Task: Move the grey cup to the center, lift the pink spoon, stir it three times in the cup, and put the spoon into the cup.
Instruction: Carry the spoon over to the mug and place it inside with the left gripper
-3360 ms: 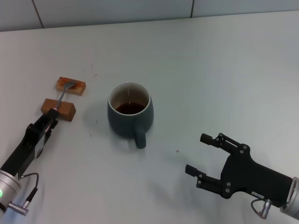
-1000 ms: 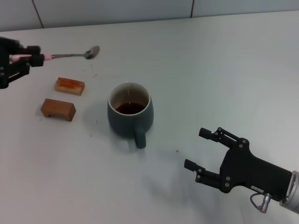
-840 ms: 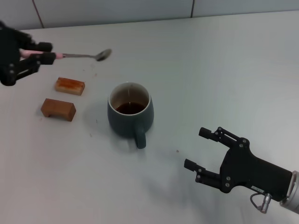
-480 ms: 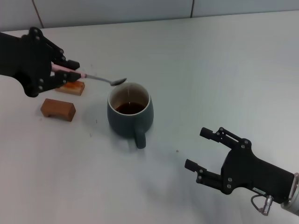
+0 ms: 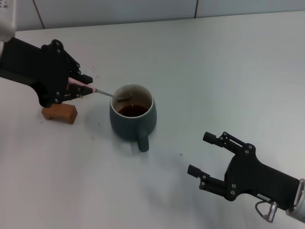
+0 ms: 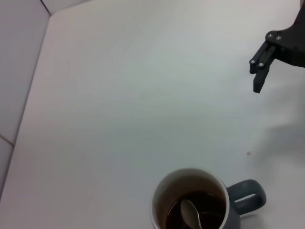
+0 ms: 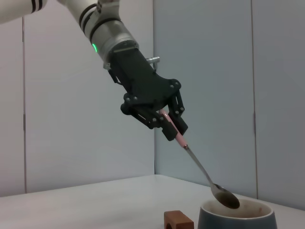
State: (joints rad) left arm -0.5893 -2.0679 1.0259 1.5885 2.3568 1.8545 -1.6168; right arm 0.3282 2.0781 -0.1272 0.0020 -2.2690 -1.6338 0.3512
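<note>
The grey cup [image 5: 133,119] stands mid-table with dark liquid inside and its handle toward me. My left gripper [image 5: 85,87] is shut on the pink spoon [image 5: 90,88] by its pink handle, left of the cup. The spoon slants down, and its metal bowl [image 5: 125,97] hangs at rim height over the liquid. The left wrist view shows the cup [image 6: 159,198] from above with the spoon bowl [image 6: 191,215] over the liquid. The right wrist view shows the left gripper [image 7: 174,125], the spoon [image 7: 199,168] and the cup [image 7: 238,218]. My right gripper [image 5: 200,153] is open and empty near the front right.
A brown block [image 5: 59,113] lies left of the cup, below the left gripper, and also shows in the right wrist view [image 7: 178,221]. A second block is hidden behind the left gripper. A right gripper finger [image 6: 260,71] shows in the left wrist view. A tiled wall backs the table.
My left gripper took the spoon off the blocks, lifted it and carried it right and down, so its bowl went from over the table to over the cup. The right arm barely moved.
</note>
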